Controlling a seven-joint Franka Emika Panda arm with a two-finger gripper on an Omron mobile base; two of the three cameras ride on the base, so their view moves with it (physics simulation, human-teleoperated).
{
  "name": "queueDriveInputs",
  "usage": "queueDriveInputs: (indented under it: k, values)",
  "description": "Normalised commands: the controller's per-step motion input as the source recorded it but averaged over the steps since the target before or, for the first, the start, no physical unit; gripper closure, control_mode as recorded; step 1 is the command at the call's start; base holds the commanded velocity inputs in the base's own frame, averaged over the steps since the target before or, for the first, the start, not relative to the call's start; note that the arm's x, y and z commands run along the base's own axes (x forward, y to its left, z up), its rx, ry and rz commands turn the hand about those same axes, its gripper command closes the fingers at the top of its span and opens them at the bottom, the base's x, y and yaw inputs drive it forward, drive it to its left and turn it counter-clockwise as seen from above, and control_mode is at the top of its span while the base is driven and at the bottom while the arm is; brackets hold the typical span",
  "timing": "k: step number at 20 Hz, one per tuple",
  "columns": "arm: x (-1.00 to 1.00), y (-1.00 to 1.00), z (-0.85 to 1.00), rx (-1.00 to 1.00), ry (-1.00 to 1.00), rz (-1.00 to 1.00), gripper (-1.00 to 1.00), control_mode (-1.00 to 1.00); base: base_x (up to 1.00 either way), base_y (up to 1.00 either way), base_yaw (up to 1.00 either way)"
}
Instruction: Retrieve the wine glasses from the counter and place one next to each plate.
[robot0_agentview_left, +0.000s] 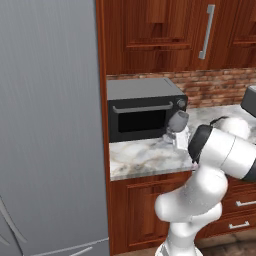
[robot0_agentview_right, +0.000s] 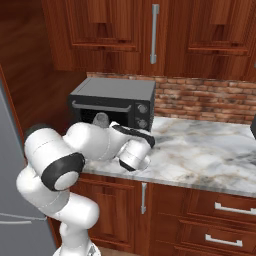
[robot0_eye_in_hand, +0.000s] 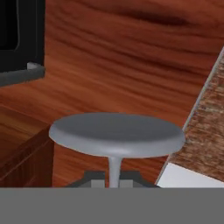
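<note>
Left base view: the arm reaches over the marbled desk (robot0_agentview_left: 145, 157) toward the black microwave (robot0_agentview_left: 145, 107). A wine glass (robot0_agentview_left: 177, 121) sits at the end of the hand, tilted, its bowl pointing up and away from the wrist toward the microwave door. It looks raised off the stone rather than standing on it, though the foot is partly hidden behind the hand.

Right base view: the forearm lies across the front of the microwave (robot0_agentview_right: 112, 102). The grey bowl of the glass (robot0_agentview_right: 101, 118) peeks over the top of the arm, beyond the hand and against the oven door. The desk (robot0_agentview_right: 200, 150) stretches away to the side, bare where it shows; no plates can be seen here.

Hand view: the jaws (robot0_eye_in_hand: 114, 177) are pressed together on the thin stem, pinching it just below the round foot (robot0_eye_in_hand: 117, 133), which spreads wide to one side of them. So the glass's long axis runs across the jaws, foot off to one side. Brown cabinet wood (robot0_eye_in_hand: 131, 57) fills the background.

My judgement: the glass is secured, and the carry to a plate comes next; the tilt will need righting before it is set down.
</note>
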Motion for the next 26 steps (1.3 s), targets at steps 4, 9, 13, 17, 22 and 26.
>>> queueDriveInputs:
  k: [4, 9, 13, 17, 22, 26]
  values:
    - [-0.86, -0.14, 0.94, 0.00, 0.19, -0.15, 1.00, -1.00, 0.00, 0.00, 0.00]
    - [-0.85, -0.10, 0.93, 0.00, 0.17, -0.17, 1.00, -1.00, 0.00, 0.00, 0.00]
    - [-0.81, 0.00, 0.76, 0.00, 0.13, -0.11, 1.00, -1.00, 0.00, 0.00, 0.00]
    - [-0.86, 0.00, 0.48, 0.00, 0.05, -0.07, 1.00, -1.00, 0.00, 0.00, 0.00]
    - [-0.98, 0.03, 0.03, -0.05, -0.20, 0.00, 1.00, -1.00, 0.00, 0.00, 0.00]
    - [-0.66, 0.09, 0.00, -0.02, -0.25, 0.00, 1.00, -1.00, 0.00, 0.00, 0.00]
